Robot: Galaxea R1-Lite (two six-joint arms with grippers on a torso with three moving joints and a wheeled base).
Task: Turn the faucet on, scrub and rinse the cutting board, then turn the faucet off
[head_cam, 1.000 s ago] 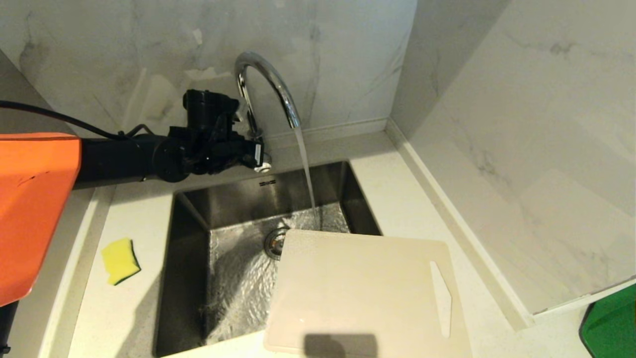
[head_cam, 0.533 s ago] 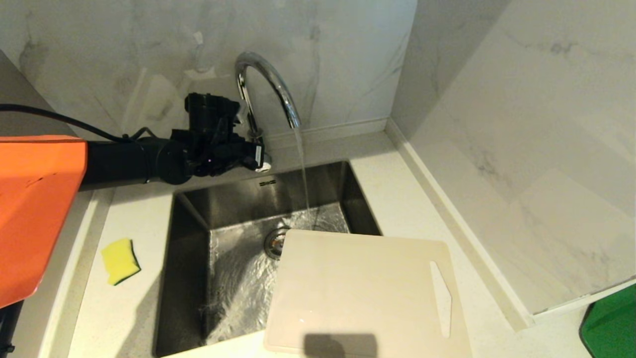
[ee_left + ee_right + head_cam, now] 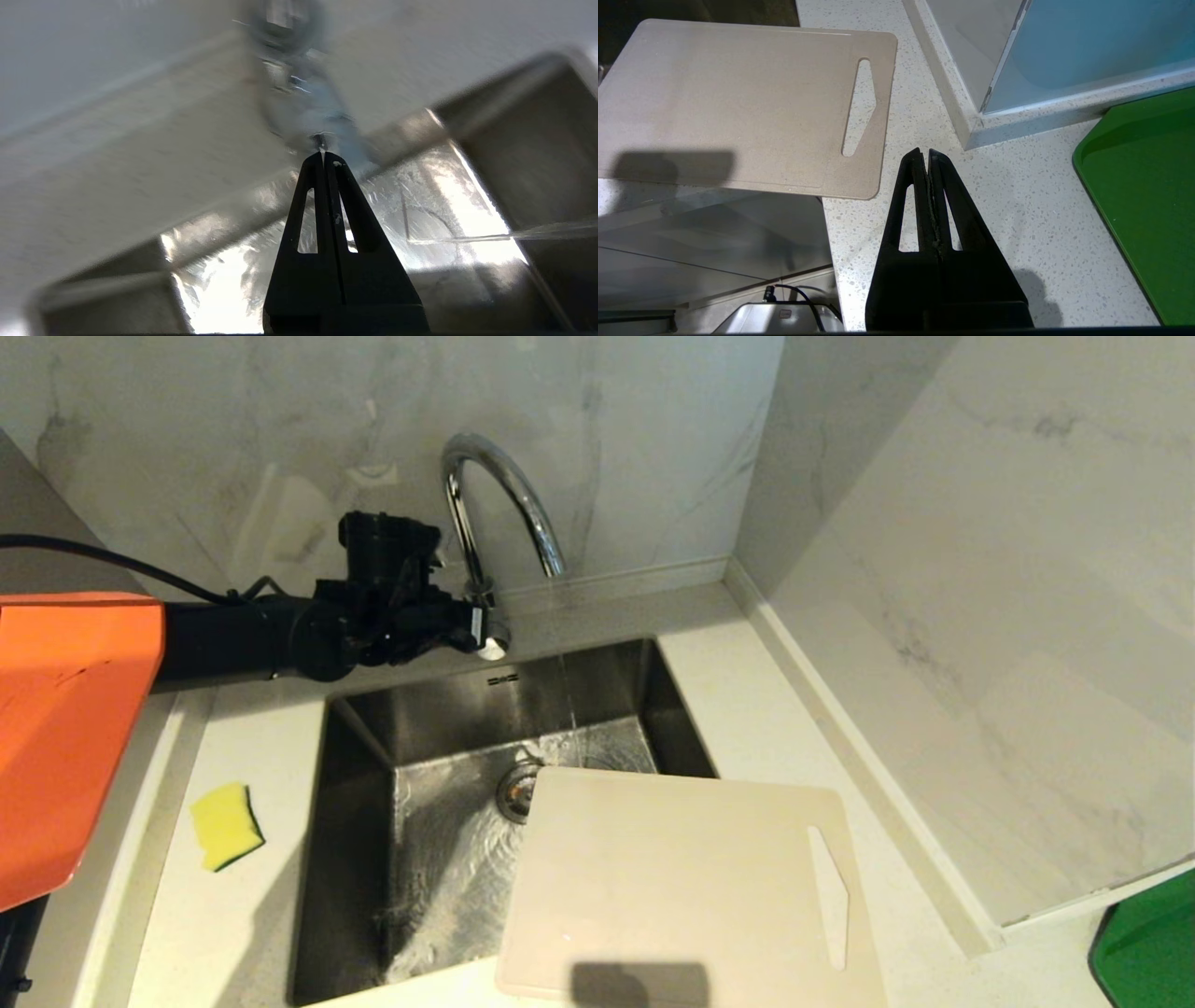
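So nearest the robot, the right gripper point(image 3: 924, 156) hangs over the speckled counter point(image 3: 1017, 210) with its claw pinched fully together and nothing in it, just beside the cutting board point(image 3: 681, 887), which lies flat with one end on the counter and the other poking out over the sink point(image 3: 448, 821); a yellow sponge point(image 3: 226, 824) sits off to the sink's left. Further back, the left gripper point(image 3: 481, 633) is clamped tight on itself too, tips right at the base of the faucet point(image 3: 499, 490), probably touching the little lever, though that close-up is blurry. Only a thin trickle of water point(image 3: 567, 700) drops from the spout.
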